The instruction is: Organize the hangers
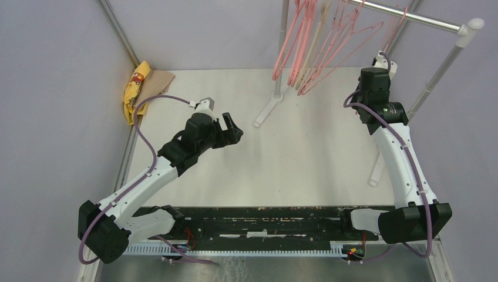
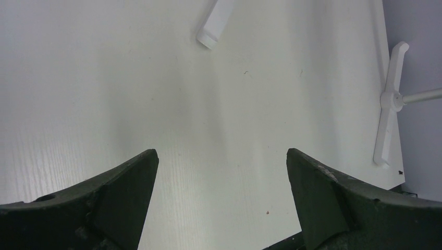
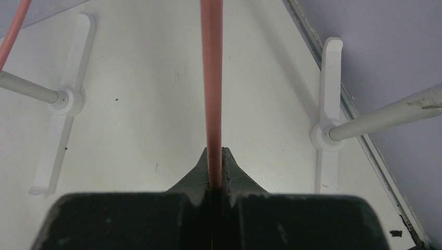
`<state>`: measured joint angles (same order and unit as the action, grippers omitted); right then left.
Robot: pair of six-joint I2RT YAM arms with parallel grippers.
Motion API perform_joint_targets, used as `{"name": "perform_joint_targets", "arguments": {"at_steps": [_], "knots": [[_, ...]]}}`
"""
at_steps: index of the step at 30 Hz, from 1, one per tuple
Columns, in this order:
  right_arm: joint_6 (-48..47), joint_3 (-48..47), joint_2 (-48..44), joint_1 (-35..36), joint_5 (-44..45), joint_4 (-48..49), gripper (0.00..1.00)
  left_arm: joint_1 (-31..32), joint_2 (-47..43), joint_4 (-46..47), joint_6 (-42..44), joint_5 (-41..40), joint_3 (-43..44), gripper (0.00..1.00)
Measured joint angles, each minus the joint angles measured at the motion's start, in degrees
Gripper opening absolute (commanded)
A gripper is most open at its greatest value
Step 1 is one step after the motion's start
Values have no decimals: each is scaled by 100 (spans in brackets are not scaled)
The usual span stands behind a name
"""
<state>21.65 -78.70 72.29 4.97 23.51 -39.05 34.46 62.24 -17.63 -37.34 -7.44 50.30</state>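
Several pink hangers (image 1: pixel 305 47) and a beige one (image 1: pixel 315 35) hang in a cluster from the silver rail (image 1: pixel 411 17) at the back right. My right gripper (image 1: pixel 383 60) is raised just under the rail, right of that cluster. In the right wrist view it (image 3: pixel 215 153) is shut on a thin pink hanger bar (image 3: pixel 212 78) that runs straight up out of the jaws. That hanger's hook (image 1: pixel 396 26) reaches up to the rail. My left gripper (image 1: pixel 232 130) is open and empty over the bare table, as its wrist view (image 2: pixel 221 156) shows.
The white rail stand has feet on the table (image 1: pixel 267 108) (image 1: pixel 379 167), also seen in the left wrist view (image 2: pixel 388 104) and the right wrist view (image 3: pixel 62 104) (image 3: pixel 328 120). A yellow cloth (image 1: pixel 135 85) and a tan cloth (image 1: pixel 157 82) lie at the back left.
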Motion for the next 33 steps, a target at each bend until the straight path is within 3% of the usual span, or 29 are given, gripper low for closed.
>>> {"name": "perform_joint_targets", "arguments": {"at_steps": [1, 6, 7, 9, 10, 17, 25, 33], "knots": [[13, 66, -59, -11, -42, 39, 37, 0, 0, 0, 24, -13, 0, 99], [131, 354, -146, -24, -173, -101, 64, 0, 4, 0, 37, -109, 0, 99], [140, 398, -153, -22, -192, -138, 71, 0, 7, 0, 37, -131, 0, 99], [160, 459, -203, -24, -212, -236, 97, 0, 24, 0, 39, -162, 0, 99], [208, 470, -245, -24, -219, -267, 100, 0, 39, 0, 44, -175, 0, 99], [345, 994, -1250, -24, -420, -339, 100, 0, 181, -7, 140, -369, 0, 99], [664, 2940, -2662, 111, -1189, -297, 100, 0, 280, 96, 160, -610, -345, 99], [1021, 4459, -2791, 1764, -1217, -11, 100, 0, 404, 234, 162, -962, -992, 99]]}}
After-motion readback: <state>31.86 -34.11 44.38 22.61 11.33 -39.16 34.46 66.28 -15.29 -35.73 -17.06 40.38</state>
